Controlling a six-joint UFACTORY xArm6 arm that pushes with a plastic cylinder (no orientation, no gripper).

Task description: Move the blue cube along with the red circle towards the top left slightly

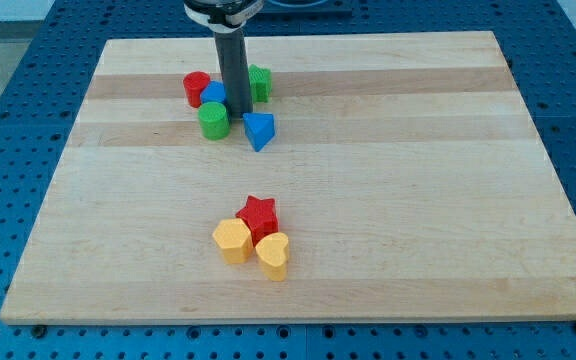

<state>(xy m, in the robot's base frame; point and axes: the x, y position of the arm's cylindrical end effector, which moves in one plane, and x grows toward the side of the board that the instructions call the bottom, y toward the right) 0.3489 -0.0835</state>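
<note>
Now: tip parked in the upper cluster

Camera view: my tip [235, 108], a plain rod with nothing to spread, stands just right of the blue cube [214, 95], red circle [197, 88] beyond. Both look light, rigid, slidey; push low from bottom right.

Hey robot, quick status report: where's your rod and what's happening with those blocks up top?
My tip down among top cluster, right of blue cube. Red circle touching cube's left. Green blocks crowd it; blue wedge nearby.
</note>
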